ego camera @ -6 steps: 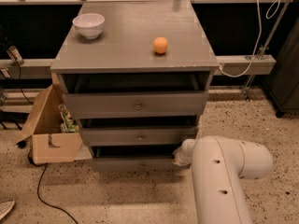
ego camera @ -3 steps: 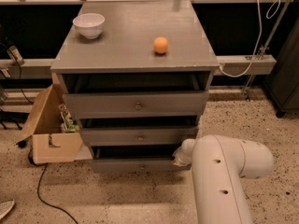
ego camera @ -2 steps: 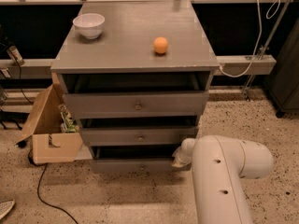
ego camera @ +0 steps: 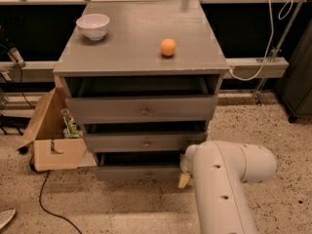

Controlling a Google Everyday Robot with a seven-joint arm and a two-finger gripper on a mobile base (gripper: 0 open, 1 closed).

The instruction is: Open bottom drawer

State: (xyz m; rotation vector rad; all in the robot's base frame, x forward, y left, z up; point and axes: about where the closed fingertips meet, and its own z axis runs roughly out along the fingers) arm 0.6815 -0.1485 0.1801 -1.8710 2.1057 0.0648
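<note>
The grey dresser (ego camera: 141, 57) has three drawers, each with a small brass knob. The bottom drawer (ego camera: 131, 173) is the narrowest and lowest. Its front stands slightly out, with a dark gap above it. Its knob (ego camera: 148, 174) shows at the centre. My white arm (ego camera: 222, 189) comes up from the lower right. My gripper (ego camera: 185, 173) is at the right end of the bottom drawer's front, mostly hidden behind the arm. The middle drawer (ego camera: 144, 143) and top drawer (ego camera: 141, 110) also stand slightly out.
A white bowl (ego camera: 93, 26) and an orange ball (ego camera: 168, 47) sit on the dresser top. An open cardboard box (ego camera: 51, 140) stands on the floor at the left. A black cable (ego camera: 48, 206) lies on the floor. A dark cabinet (ego camera: 298, 82) stands at the right.
</note>
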